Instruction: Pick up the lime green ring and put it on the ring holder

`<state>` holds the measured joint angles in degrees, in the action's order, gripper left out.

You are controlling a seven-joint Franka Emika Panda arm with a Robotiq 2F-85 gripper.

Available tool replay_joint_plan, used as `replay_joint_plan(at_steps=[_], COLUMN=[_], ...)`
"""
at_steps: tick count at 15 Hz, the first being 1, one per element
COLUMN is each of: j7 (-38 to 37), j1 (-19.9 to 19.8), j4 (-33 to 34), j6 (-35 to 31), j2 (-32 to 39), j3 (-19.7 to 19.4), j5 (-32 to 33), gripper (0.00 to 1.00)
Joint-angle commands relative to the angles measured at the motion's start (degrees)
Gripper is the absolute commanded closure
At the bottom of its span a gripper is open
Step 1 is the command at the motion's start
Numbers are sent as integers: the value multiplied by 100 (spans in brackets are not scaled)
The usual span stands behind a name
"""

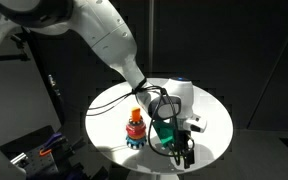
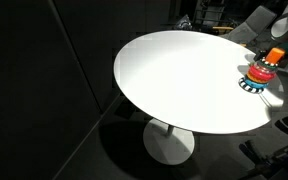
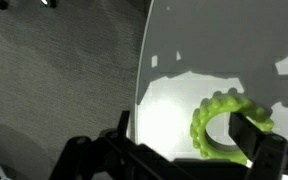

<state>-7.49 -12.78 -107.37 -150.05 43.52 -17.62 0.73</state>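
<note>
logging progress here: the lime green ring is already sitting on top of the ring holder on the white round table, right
Not quite. The lime green ring is not on the ring holder. The wrist view shows it lying flat on the white round table near the table's edge, by the end effector. The ring holder does stand on that table.

Holder sits on the table, just left of the gripper, which is down by the near edge. Wrist view: ring lies flat on the table close to its edge, with one finger apparently inside its hole.
</note>
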Motion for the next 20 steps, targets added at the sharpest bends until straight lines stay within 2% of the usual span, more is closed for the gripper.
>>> replay_joint_plan(at_steps=[1,8,13,20], j7=[194,332,374,406], j1=[13,-16,-133,-275], j4=[-395,-628,-485,-428], j6=[61,9,121,-59], j2=[-403,-610,-557,-479], j3=[3,41,237,505], j5=[161,219,45,-182], gripper=[0,0,0,0])
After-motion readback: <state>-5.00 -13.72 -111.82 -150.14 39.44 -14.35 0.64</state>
